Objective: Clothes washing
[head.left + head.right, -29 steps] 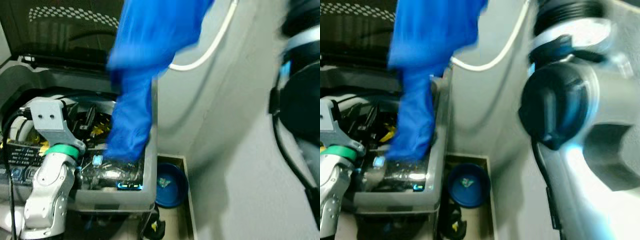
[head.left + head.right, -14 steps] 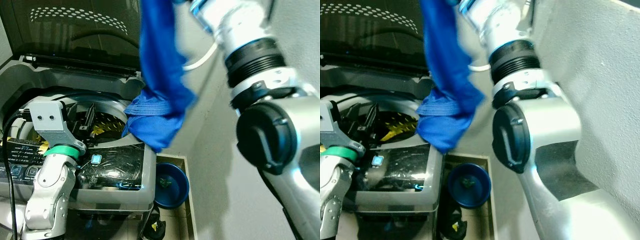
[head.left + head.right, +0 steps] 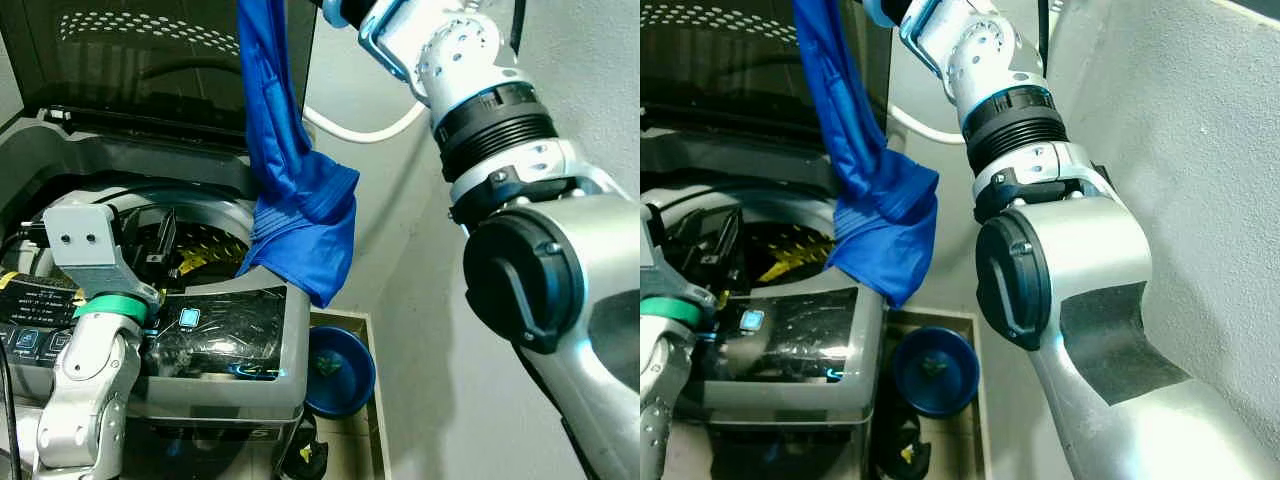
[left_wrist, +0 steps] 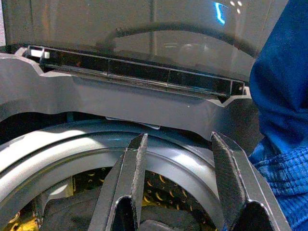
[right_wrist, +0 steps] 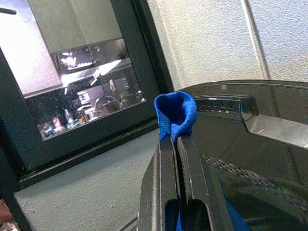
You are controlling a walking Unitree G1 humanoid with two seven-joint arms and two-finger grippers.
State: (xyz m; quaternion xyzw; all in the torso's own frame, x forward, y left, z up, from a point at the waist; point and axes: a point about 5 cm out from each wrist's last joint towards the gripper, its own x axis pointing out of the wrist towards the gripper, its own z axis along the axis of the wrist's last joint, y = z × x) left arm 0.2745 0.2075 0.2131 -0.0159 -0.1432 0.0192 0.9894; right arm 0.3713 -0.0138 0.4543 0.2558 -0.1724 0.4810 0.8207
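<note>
Hanging from high above the open top-loading washing machine (image 3: 200, 390), the blue garment (image 3: 300, 210) drapes down in a long twisted fold, its lower bunch resting against the machine's right rim, beside the drum opening (image 3: 190, 245). The right end effector (image 5: 175, 144) is clamped tight on a small tuft of the blue cloth — the fingers (image 5: 166, 178) pressed together with the fabric poking out above their tips. The right arm (image 3: 1040, 250) reaches up and across from the wall side. The left end effector (image 4: 180, 173) hovers over the drum with its two fingers spread apart and holding nothing — dark clothing and yellow markings lie in the drum below. The raised lid (image 3: 150, 60) stands behind. A blue basin (image 3: 340, 370) sits on the floor, just beside the machine, by the white wall (image 3: 590, 90), where a white hose (image 3: 370, 130) curves.
</note>
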